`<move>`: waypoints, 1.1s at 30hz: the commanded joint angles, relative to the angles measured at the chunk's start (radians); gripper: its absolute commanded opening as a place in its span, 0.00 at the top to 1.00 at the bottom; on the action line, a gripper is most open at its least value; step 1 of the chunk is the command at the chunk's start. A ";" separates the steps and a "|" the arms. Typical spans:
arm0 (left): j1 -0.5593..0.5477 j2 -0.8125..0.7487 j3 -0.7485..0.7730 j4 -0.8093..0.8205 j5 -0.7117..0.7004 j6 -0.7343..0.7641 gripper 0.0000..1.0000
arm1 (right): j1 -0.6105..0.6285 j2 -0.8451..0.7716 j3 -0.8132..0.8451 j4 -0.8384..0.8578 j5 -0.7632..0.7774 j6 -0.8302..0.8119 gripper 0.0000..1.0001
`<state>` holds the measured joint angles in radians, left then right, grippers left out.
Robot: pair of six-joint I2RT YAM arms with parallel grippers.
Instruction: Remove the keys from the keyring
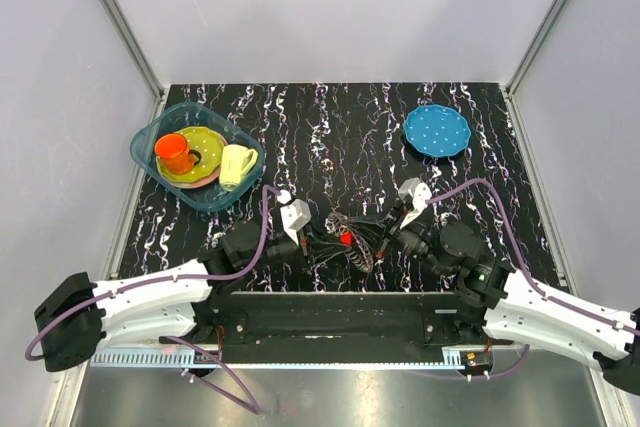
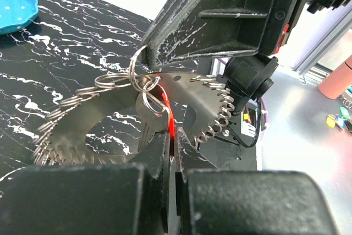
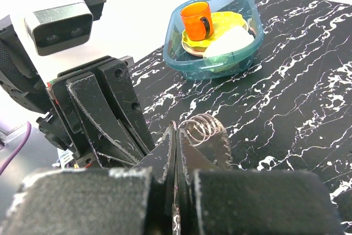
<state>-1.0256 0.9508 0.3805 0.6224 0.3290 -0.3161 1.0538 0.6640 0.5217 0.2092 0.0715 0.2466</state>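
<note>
The keyring [image 1: 357, 250] is a grey metal loop with many small split rings round its rim, held above the black marbled table between my two grippers. In the left wrist view the keyring [image 2: 82, 115] fills the middle. My left gripper [image 1: 322, 234] [image 2: 171, 136] is shut on the red key [image 2: 170, 118], which shows as a red dot [image 1: 345, 238] in the top view. My right gripper [image 1: 382, 234] [image 3: 177, 133] is shut on the keyring's rim beside a row of small rings [image 3: 204, 127]. Its fingers [image 2: 220, 20] pinch a small ring from the side.
A teal bin [image 1: 150, 162] at the back left holds an orange cup [image 1: 175, 152], a yellow plate [image 1: 205, 147] and a cream cup [image 1: 237, 164]. A blue dotted plate [image 1: 437, 130] lies at the back right. White walls enclose the table.
</note>
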 commanded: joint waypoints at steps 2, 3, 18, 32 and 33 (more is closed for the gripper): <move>-0.007 -0.010 -0.003 0.091 0.005 -0.017 1.00 | -0.002 0.002 -0.054 0.239 0.036 0.043 1.00; -0.007 -0.010 -0.005 0.094 0.004 -0.018 1.00 | -0.002 0.008 -0.052 0.237 0.036 0.043 1.00; -0.004 -0.234 0.018 -0.193 -0.137 0.049 0.57 | -0.003 -0.037 -0.065 0.205 -0.113 0.037 1.00; 0.016 -0.273 0.178 -0.355 0.023 0.149 0.57 | -0.002 -0.075 -0.107 0.315 -0.256 0.040 1.00; 0.018 -0.268 0.184 -0.357 0.040 0.149 0.58 | 0.000 -0.076 -0.109 0.328 -0.265 0.039 1.00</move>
<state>-1.0183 0.6590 0.4950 0.2687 0.2722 -0.1970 1.0538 0.6071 0.4187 0.4046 -0.1303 0.2882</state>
